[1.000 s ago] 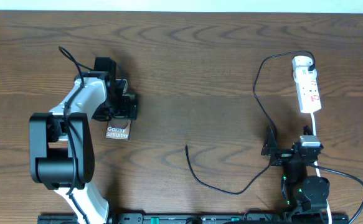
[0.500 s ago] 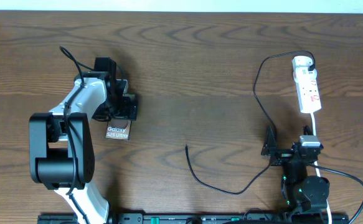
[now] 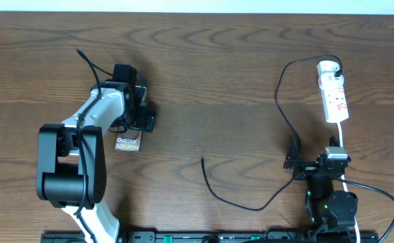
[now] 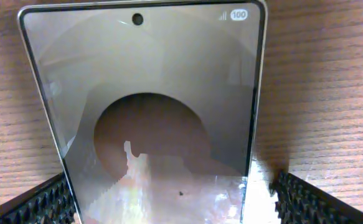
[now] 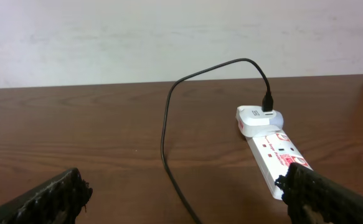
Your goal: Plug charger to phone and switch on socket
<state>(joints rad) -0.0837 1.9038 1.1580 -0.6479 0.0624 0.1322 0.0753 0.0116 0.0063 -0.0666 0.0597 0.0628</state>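
Note:
The phone lies at the left of the table, its "Galaxy S25 Ultra" lettering showing just below my left gripper. In the left wrist view its glossy face fills the frame, and my left gripper is open around its long edges. The charger's black cable runs from the white adapter, which is plugged into the socket, to a loose tip at mid-table. My right gripper is open and empty, with the cable and socket ahead of it.
The socket's thick white cord runs down past the right arm towards the front edge. The black cable loops across the table between the right arm and the centre. A pale wall stands behind the table's far edge.
My left arm and gripper have shifted a little to the right over the phone. The phone's lettered end stays in the same place. The right arm, cable and socket have not moved.

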